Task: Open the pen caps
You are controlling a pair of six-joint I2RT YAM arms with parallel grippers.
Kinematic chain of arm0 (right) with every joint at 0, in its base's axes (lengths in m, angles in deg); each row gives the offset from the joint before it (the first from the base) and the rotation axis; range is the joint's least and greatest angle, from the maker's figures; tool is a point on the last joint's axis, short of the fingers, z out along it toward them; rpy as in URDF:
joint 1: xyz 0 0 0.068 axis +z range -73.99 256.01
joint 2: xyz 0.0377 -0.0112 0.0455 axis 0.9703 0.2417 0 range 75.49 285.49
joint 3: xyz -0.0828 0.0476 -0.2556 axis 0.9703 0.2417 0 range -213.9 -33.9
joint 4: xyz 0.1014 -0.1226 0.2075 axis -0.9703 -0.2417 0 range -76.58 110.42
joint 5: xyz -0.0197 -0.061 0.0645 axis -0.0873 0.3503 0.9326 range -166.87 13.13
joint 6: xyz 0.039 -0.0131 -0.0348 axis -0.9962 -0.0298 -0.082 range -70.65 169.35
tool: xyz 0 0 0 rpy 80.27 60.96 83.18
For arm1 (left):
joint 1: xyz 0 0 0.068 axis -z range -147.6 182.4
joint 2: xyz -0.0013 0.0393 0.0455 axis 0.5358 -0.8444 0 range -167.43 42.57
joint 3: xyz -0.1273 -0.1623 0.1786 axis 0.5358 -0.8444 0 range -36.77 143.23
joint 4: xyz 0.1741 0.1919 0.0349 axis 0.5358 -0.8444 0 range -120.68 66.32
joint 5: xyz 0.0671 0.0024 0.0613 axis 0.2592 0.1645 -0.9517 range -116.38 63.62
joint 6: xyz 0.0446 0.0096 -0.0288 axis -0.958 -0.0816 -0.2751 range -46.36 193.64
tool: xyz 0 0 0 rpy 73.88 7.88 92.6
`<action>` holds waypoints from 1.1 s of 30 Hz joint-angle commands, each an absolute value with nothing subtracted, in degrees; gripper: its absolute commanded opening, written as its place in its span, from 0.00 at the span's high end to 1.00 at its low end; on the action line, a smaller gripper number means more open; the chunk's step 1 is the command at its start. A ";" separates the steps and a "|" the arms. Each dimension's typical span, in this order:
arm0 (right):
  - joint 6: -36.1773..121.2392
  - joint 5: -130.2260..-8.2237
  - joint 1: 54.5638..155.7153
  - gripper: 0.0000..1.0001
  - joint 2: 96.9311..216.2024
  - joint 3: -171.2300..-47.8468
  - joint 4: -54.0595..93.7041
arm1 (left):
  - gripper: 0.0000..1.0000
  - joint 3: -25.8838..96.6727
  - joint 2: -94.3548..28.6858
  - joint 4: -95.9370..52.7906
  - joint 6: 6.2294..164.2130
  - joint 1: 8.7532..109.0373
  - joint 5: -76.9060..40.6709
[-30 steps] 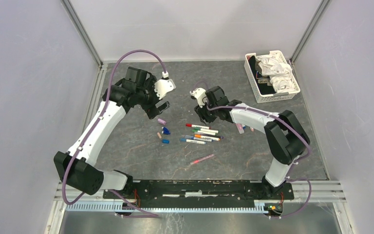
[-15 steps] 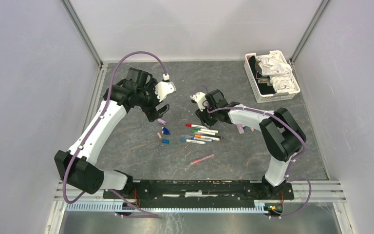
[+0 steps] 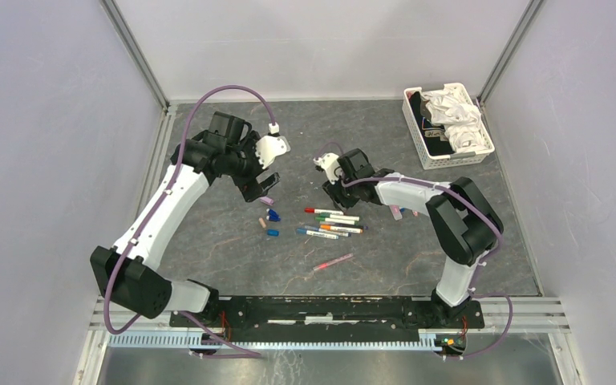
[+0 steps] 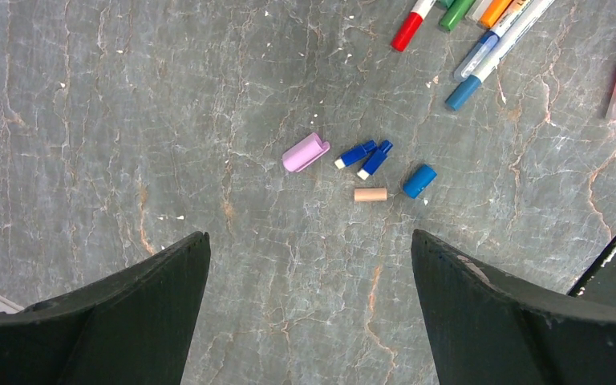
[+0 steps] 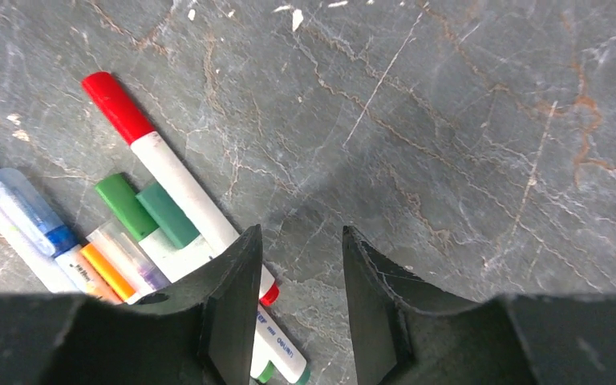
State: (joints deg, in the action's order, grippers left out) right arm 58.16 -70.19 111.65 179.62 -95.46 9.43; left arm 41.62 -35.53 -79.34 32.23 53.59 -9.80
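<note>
Step in hand, as judged: selecting the next capped pen.

The left tool is spread wide and empty. It hovers above the detached pink cap and blue cap, which lie near each other on the counter.

The right tool is parted by a narrow gap and grips nothing. It sits low, just beside the marker pens.

The red cap and green cap are fitted on their barrels.

Next move, as judged:
1. Close the right tool on the red-capped barrel.
2. Bring the left tool across to pinch the red cap.
3. Pull along the pen's axis.
</note>
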 commanded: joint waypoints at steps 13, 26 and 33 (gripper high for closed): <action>58.14 -62.43 112.61 0.53 175.49 -92.62 10.85 | 0.00 43.02 -35.39 -80.01 31.37 53.53 -9.33; 57.98 -66.35 112.55 0.62 179.81 -93.86 11.06 | 0.00 43.00 -35.12 -80.45 30.75 53.53 -9.20; 58.59 -65.20 112.96 0.62 180.76 -91.26 11.67 | 0.00 42.57 -35.46 -80.63 30.25 53.53 -9.19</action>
